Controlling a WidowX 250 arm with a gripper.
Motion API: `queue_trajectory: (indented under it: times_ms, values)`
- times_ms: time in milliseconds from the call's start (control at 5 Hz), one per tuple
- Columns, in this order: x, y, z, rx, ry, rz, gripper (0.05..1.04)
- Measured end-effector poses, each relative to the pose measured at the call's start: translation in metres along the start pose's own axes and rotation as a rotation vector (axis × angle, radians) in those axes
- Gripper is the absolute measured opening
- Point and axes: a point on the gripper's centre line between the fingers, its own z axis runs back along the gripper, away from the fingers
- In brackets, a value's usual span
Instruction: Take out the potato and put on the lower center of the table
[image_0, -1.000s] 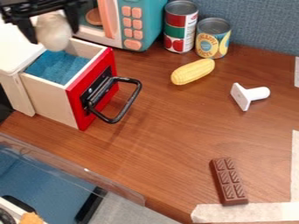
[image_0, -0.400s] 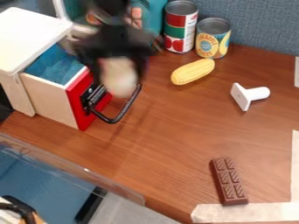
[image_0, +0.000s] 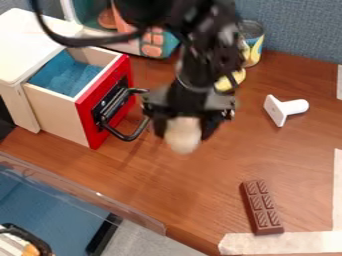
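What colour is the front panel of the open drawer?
Red, with a black handle; camera view.

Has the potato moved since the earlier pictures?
Yes: the potato has gone right and down the view, from left of the black handle to right of it.

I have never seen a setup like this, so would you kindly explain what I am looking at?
The black machine is a robot arm, seen by a fixed camera that looks down at a slant. The arm comes in from the top, and its two-finger gripper holds a pale potato over the wooden table.

At left, an open-topped drawer with a red front and black handle has something blue inside. Behind it, partly hidden, is a teal toy microwave. A can stands at the back, also partly hidden. To the right lie a white T-shaped piece and, nearer the camera, a chocolate bar.
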Motion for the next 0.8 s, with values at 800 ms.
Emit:
queue_trajectory:
  times_ms: [800]
  values:
    - [-0.005, -0.019, -0.045, -0.011, 0.062, -0.063, 1.006]
